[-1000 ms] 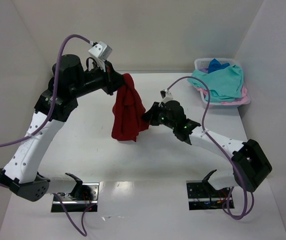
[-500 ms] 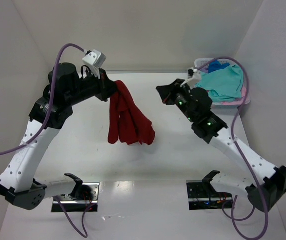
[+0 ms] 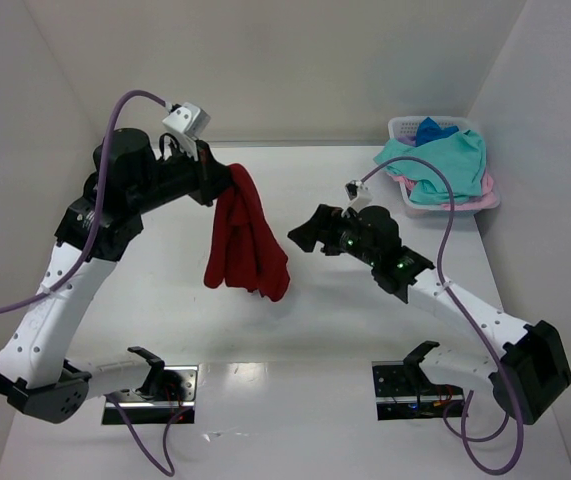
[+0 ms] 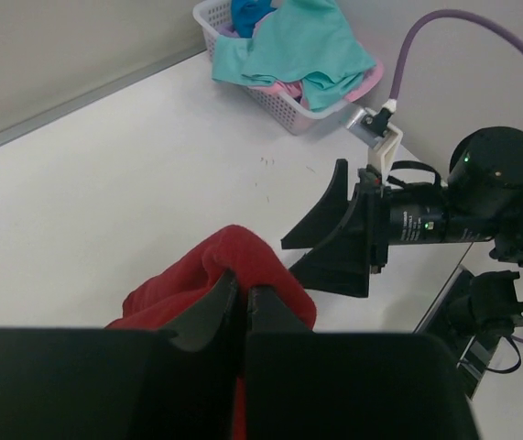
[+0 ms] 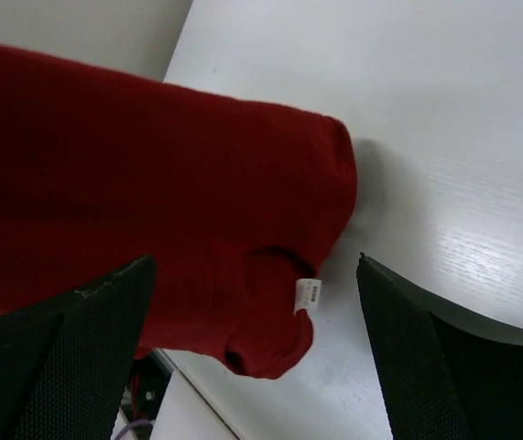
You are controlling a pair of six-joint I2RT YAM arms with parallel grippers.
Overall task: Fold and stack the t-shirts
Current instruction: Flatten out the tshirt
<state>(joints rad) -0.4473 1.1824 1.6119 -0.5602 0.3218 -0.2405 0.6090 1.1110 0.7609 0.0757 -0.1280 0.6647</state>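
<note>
We see the left tool pinching the dark red t-shirt, which dangles over the surface; the right tool sits spread wide just beside it.

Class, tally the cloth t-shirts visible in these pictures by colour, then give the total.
Dark red cloth t-shirt: 1
Teal cloth t-shirt: 1
Pink cloth t-shirt, only partly showing: 1
Blue cloth t-shirt, only partly showing: 1
Purple cloth t-shirt, only partly showing: 1
Total: 5
</note>
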